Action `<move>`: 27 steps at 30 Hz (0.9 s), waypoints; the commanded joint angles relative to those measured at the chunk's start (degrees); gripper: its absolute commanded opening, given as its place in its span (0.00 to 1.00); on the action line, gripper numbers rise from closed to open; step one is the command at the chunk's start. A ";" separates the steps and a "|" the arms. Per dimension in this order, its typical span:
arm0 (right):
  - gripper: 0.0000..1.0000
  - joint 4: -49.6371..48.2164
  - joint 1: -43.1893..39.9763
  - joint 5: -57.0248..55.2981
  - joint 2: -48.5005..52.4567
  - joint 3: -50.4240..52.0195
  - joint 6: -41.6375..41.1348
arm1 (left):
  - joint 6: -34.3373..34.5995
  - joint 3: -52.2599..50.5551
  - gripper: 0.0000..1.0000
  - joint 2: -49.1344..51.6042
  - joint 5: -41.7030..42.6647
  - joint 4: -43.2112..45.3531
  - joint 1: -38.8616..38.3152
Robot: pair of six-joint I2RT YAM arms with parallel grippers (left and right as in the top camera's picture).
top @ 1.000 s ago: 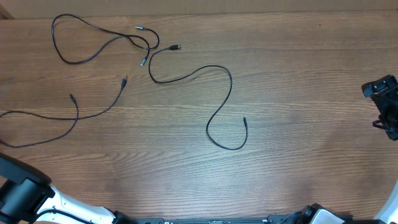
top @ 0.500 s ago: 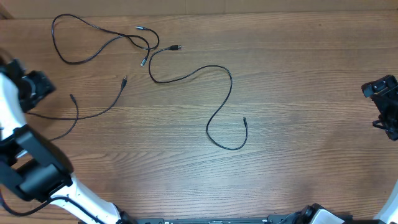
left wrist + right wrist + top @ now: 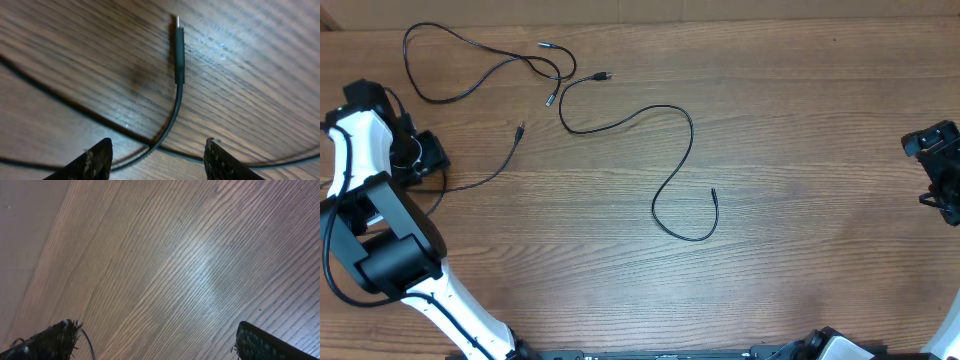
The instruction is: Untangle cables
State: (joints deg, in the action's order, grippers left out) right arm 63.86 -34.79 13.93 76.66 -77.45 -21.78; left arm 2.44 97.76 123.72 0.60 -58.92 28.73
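three cables (image 3: pixel 692 125) lie on the table (image 3: pixel 800 120). my left gripper (image 3: pixel 157 149), half-wide and empty, straddles the leftmost cable (image 3: pixel 170 120), its plug (image 3: pixel 179 55) pointing straight ahead; my right gripper (image 3: pixel 154 329) gapes wide, well apart.

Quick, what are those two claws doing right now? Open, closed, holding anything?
Left gripper: open, one finger on each side of a thin black cable, not gripping it.
Right gripper: open, holding nothing.
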 commanded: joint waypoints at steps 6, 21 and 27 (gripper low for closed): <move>1.00 -0.31 -0.07 -0.63 -0.15 -0.63 0.46 | -4.20 -0.28 0.49 4.26 0.90 2.21 -0.22; 1.00 -0.31 -0.07 -0.63 -0.15 -0.61 0.46 | -3.48 1.44 0.04 9.20 -1.20 1.62 -0.28; 1.00 -0.31 -0.07 -0.63 -0.15 -0.61 0.46 | -0.09 5.68 0.04 5.38 1.64 -0.85 -0.28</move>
State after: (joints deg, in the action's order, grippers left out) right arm 63.86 -34.79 13.91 76.66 -77.45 -21.78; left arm 0.34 100.68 129.91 -0.64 -59.16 28.84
